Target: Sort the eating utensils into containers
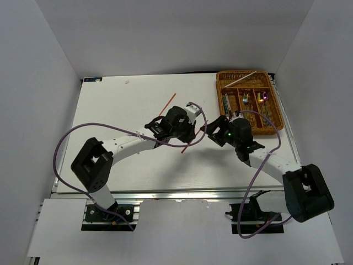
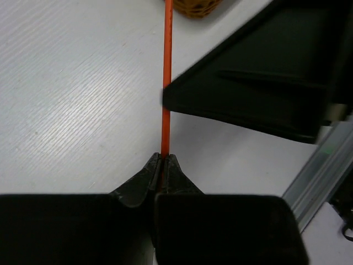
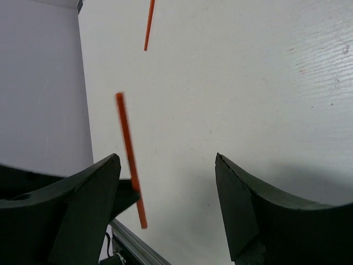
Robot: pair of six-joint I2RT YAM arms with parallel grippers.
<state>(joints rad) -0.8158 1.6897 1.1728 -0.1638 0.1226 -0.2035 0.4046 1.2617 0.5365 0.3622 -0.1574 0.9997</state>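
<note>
My left gripper [image 2: 161, 161] is shut on a thin red chopstick [image 2: 166, 66] and holds it near the table's middle [image 1: 193, 136]. The chopstick's near end sticks out below it [image 1: 186, 149]. My right gripper [image 3: 168, 171] is open and empty, right beside the left one [image 1: 209, 135]. The held chopstick [image 3: 129, 160] shows in the gap between its fingers, just right of its left finger. A second red chopstick [image 1: 167, 105] lies on the table further back; it also shows in the right wrist view [image 3: 148, 25]. The brown wicker tray [image 1: 274, 107] at the back right holds several utensils, among them iridescent spoons [image 1: 259, 96].
A pale thin stick [image 1: 242, 79] lies in the tray's crosswise slot. The tray's corner [image 2: 193, 8] shows beyond the chopstick tip. An aluminium rail [image 1: 182, 194] runs along the near table edge. White walls close in the left, back and right. Purple cables loop over both arms.
</note>
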